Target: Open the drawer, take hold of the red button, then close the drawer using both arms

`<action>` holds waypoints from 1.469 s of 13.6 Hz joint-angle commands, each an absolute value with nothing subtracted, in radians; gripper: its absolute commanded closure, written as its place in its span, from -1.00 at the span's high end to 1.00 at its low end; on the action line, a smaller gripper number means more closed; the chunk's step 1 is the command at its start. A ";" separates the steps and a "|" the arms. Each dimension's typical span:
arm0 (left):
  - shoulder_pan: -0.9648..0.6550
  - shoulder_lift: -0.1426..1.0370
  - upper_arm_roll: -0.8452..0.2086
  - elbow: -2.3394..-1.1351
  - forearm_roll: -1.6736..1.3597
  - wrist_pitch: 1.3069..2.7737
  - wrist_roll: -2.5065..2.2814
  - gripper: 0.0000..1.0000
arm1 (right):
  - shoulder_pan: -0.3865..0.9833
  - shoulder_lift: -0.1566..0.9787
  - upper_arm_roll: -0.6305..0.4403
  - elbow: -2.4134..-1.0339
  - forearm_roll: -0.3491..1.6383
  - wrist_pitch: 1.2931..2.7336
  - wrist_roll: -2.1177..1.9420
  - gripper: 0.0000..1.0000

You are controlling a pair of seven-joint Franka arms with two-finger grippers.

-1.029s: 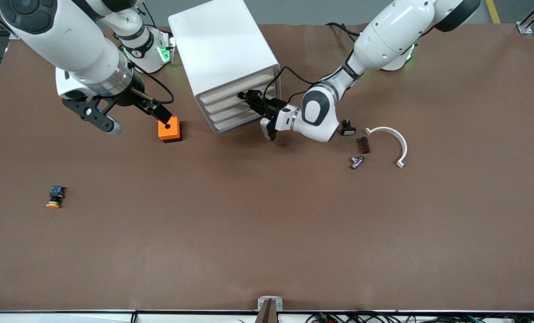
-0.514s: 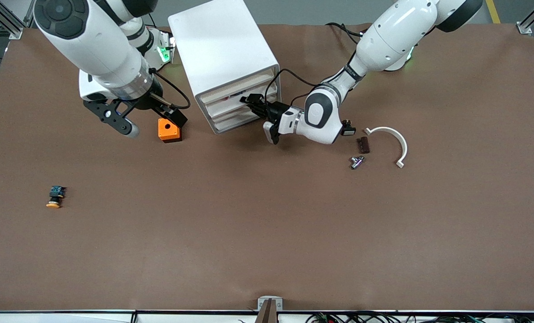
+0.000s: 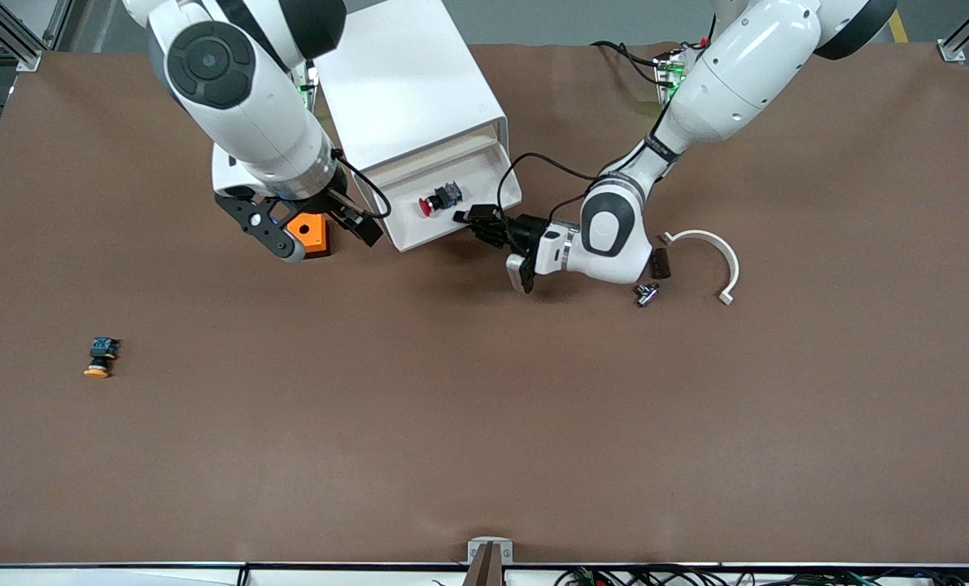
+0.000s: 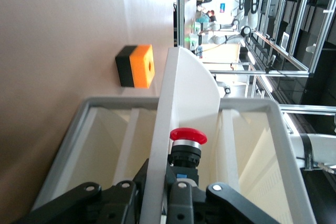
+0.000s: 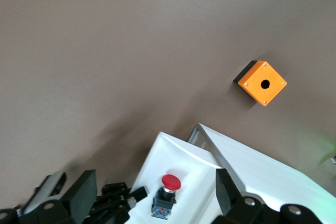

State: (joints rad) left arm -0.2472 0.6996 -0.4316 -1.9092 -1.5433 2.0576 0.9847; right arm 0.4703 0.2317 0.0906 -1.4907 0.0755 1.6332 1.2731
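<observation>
The white cabinet [image 3: 403,89] has its middle drawer [image 3: 409,224] pulled out. The button [image 3: 439,198], with a red cap and a black-and-blue body, lies on its side in the drawer. It also shows in the left wrist view [image 4: 187,142] and the right wrist view [image 5: 167,193]. My left gripper [image 3: 474,218] is shut on the drawer's front wall [image 4: 157,182]. My right gripper [image 3: 325,238] is open and empty, up in the air beside the drawer. In the right wrist view [image 5: 153,178] the button lies below, between its spread fingers.
An orange cube box with a hole [image 3: 308,233] stands beside the cabinet toward the right arm's end. A like button with a yellow-orange cap [image 3: 100,358] lies nearer the front camera. A white curved piece [image 3: 708,252], a brown part [image 3: 661,262] and a metal part [image 3: 647,293] lie by the left arm.
My left gripper has pulled the middle drawer out, and the button now shows inside. My right arm has swung toward the drawer.
</observation>
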 commanded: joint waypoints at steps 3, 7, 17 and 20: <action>-0.235 0.686 -0.371 -1.879 -1.559 2.065 0.943 -0.93 | 0.543 0.221 0.086 -1.586 0.086 1.724 1.411 1.00; -0.233 0.681 -0.370 -1.881 -1.559 2.065 0.902 0.99 | 0.583 0.256 0.086 -1.592 0.086 1.779 1.489 1.00; -0.131 0.585 -0.339 -1.741 -0.961 1.991 0.246 1.00 | 0.687 0.377 0.084 -1.594 0.086 1.873 1.562 1.00; -0.075 0.588 -0.337 -1.622 -0.661 1.901 0.128 1.00 | 0.704 0.397 0.084 -1.608 0.084 1.881 1.562 1.00</action>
